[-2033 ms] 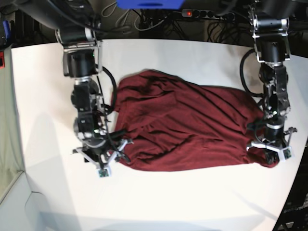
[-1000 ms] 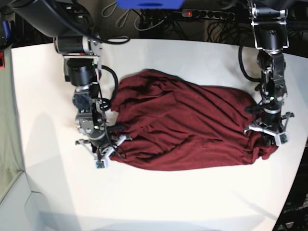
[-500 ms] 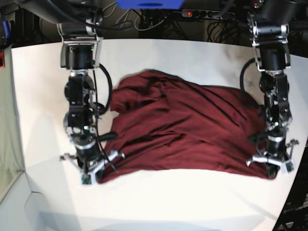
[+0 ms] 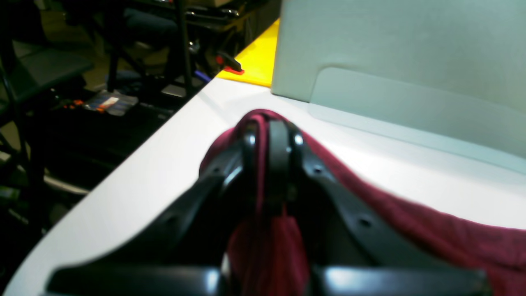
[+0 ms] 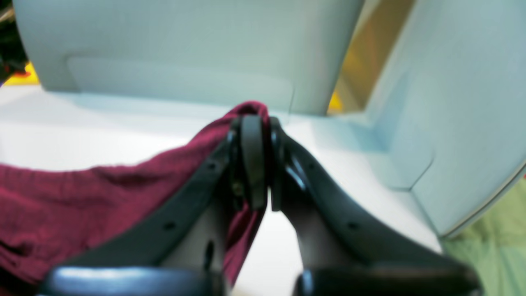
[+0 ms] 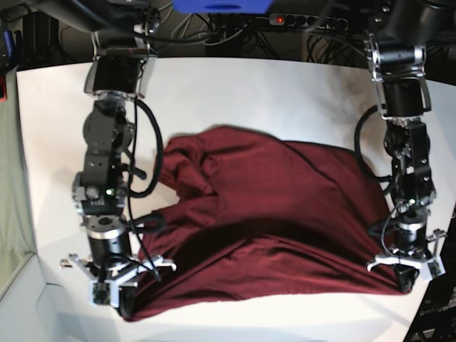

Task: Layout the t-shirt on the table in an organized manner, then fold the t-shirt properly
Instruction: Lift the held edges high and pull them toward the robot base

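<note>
The t-shirt (image 6: pixel 271 228) lies spread across the table (image 6: pixel 249 92). The left gripper (image 6: pixel 406 274) and the right gripper (image 6: pixel 117 296) each pinch a near corner, fingers closed on cloth.

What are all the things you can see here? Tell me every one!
t-shirt: one, dark red, rumpled across the middle of the table, near corners pinched by both grippers.
table: one, white, filling most of the base view.
power strip: one, black with a red light, behind the table's far edge.
cables: several, dark, tangled behind the table.
right gripper: one, black, shut on the t-shirt's corner.
left gripper: one, black, shut on the other corner.
</note>
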`<state>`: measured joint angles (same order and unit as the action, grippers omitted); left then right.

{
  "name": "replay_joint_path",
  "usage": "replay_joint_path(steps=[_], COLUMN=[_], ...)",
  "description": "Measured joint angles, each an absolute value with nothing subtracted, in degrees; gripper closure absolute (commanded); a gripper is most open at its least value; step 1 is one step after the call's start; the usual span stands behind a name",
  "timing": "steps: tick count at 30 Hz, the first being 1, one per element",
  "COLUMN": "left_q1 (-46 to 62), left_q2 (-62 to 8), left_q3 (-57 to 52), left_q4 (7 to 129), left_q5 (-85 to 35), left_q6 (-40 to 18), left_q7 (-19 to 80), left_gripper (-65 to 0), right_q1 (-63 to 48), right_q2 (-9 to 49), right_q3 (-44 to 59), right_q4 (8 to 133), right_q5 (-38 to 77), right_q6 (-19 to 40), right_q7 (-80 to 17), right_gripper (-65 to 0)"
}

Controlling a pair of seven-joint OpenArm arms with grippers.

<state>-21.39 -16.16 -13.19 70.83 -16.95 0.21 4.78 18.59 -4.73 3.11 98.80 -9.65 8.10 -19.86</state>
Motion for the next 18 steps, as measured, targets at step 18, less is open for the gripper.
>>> replay_joint_path(steps=[18], left_q1=[-20.75], left_q2=[-16.32], left_q3=[-25.28], left_q4=[87.57], left_q5=[-17.08], left_q6=[0.47], left_q7=[4.43], left_gripper=[-0.2], right_q1=[17.67], right_q2=[-4.78], right_q3=[-1.69], right_q4=[115.39], right_q5=[-9.39], right_q6=[8.12], right_q7=[-22.04], right_gripper=[0.0])
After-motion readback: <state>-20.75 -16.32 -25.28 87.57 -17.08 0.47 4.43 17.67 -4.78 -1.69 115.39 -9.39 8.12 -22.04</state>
